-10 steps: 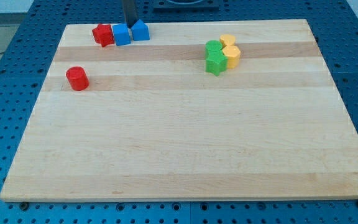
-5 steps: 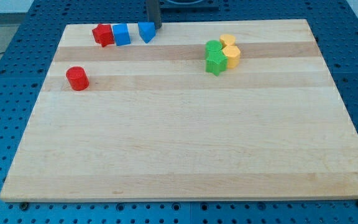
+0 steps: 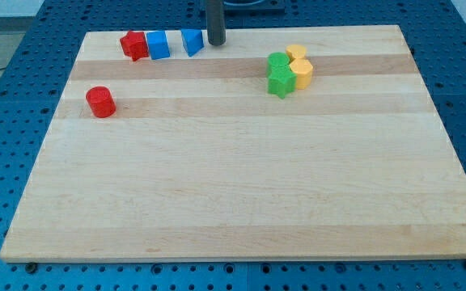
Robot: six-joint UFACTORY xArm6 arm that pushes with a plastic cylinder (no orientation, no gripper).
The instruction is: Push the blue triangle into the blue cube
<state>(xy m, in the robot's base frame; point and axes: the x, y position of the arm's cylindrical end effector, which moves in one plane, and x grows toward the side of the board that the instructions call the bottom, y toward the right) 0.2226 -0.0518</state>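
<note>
The blue triangle (image 3: 191, 41) lies near the top edge of the wooden board (image 3: 241, 194), left of centre. The blue cube (image 3: 158, 44) sits a short gap to its left, not touching it. A red block (image 3: 134, 45) touches the cube's left side. My tip (image 3: 215, 44) is down at the board just right of the blue triangle, with a small gap between them.
A red cylinder (image 3: 100, 102) stands at the left. Two green blocks (image 3: 280, 74) and two yellow blocks (image 3: 300, 65) cluster together at the upper right of centre. Blue pegboard surrounds the board.
My tip moved from behind the blue blocks to the right and slightly down. The blue triangle turned and slid a little right, opening a gap from the blue cube.
</note>
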